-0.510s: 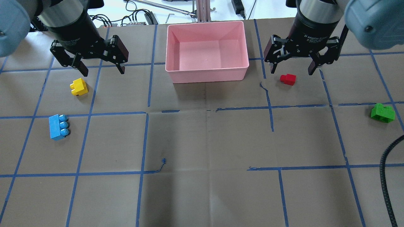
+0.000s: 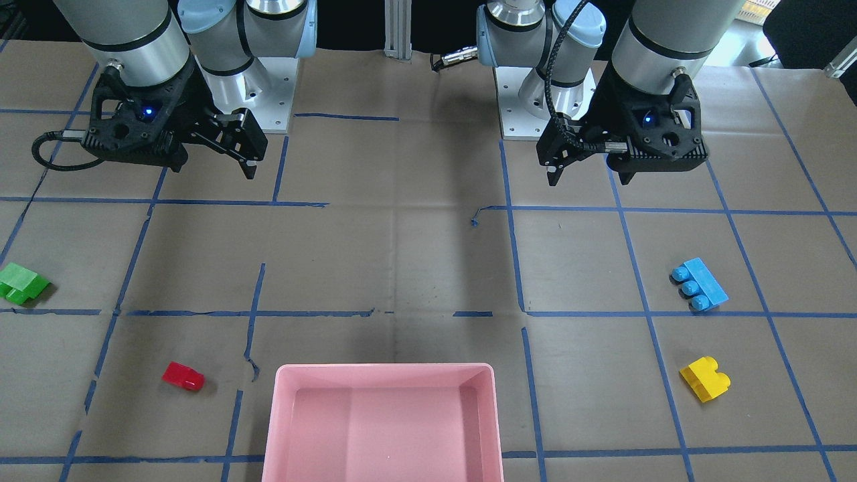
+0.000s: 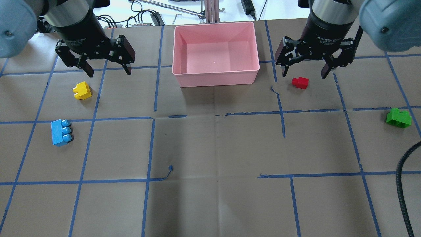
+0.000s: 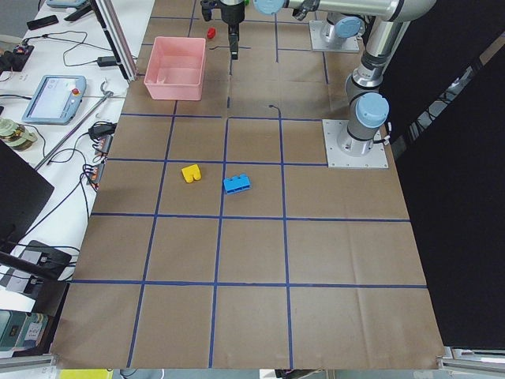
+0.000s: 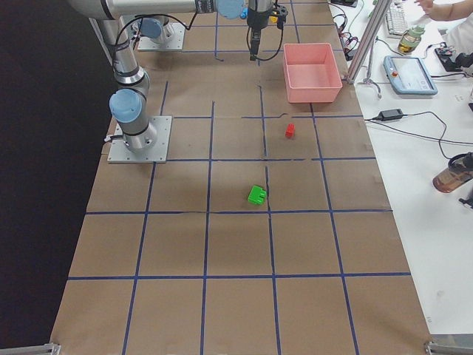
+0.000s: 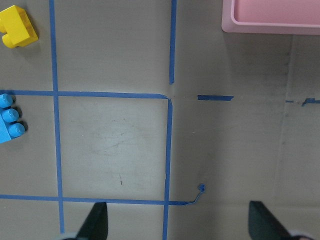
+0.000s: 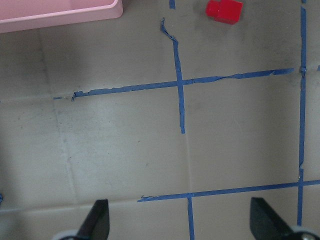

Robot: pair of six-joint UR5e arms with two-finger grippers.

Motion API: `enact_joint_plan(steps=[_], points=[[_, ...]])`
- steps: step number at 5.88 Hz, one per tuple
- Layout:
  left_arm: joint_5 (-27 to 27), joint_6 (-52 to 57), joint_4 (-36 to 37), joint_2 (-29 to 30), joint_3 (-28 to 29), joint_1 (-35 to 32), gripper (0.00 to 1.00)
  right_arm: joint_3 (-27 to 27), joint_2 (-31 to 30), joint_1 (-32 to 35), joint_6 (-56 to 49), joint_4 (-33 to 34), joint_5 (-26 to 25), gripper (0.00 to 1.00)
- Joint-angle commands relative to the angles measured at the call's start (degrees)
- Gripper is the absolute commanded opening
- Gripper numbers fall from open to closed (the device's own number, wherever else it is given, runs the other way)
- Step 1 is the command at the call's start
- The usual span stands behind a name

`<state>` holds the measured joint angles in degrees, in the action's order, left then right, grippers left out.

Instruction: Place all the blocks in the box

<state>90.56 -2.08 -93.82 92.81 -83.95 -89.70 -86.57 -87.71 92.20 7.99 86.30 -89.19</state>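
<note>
The pink box (image 3: 215,79) stands empty at the far middle of the table. The yellow block (image 3: 82,91) and the blue block (image 3: 61,132) lie on the left. The red block (image 3: 300,82) lies right of the box and the green block (image 3: 399,118) near the right edge. My left gripper (image 3: 108,70) is open and empty, hovering on the near side of the yellow block and to its right. My right gripper (image 3: 305,73) is open and empty, high up on the near side of the red block. The right wrist view shows the red block (image 7: 224,10) and the box's corner (image 7: 60,15).
Brown paper with a blue tape grid covers the table. A black corrugated cable (image 3: 403,184) hangs at the right edge. Cables and tools lie beyond the box on the white bench (image 3: 154,16). The arm bases (image 2: 268,100) stand on the robot's side.
My left gripper has moved slightly toward the far side of the table, still open. The right gripper and all blocks have not moved.
</note>
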Motion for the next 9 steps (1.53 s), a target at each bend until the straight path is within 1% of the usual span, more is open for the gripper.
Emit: enact_joint_plan(steps=[1,2,3,4,5,6,7,8,9], points=[[-0.5,0.4,0.0,-0.9,-0.6,2.5,0.99,0.0,0.0,0.0,0.0,0.0,0.0,1.00],[-0.3,0.7,0.0,-0.8,-1.4,3.4,0.99,-0.2,0.0,-0.1,0.4,-0.2,0.0,1.00],[0.5,1.2,-0.2,0.1,-1.6,7.5,0.99,-0.3,0.1,-0.2,-0.5,0.2,0.0,1.00],[0.5,4.5,0.0,0.7,-2.7,12.8,0.99,-0.2,0.1,-3.0,-5.1,0.6,-0.1,1.00],[0.8,7.1,0.7,2.6,-4.6,17.5,0.99,-0.2,0.1,-9.9,-13.9,0.6,-0.1,1.00],[2.0,14.3,4.1,6.1,-5.5,22.3,0.99,-0.1,0.1,-16.5,-24.1,0.7,0.1,1.00],[2.2,18.7,5.6,7.6,-6.6,25.0,0.99,-0.2,0.2,-21.4,-31.6,1.1,-1.5,1.00],[2.2,23.4,15.3,9.9,-8.8,26.6,0.97,-0.2,1.2,-27.5,-34.7,3.2,-2.8,1.00],[2.2,27.6,23.7,13.0,-11.6,29.5,0.98,0.0,3.6,-33.3,-34.5,5.7,-2.7,1.00]])
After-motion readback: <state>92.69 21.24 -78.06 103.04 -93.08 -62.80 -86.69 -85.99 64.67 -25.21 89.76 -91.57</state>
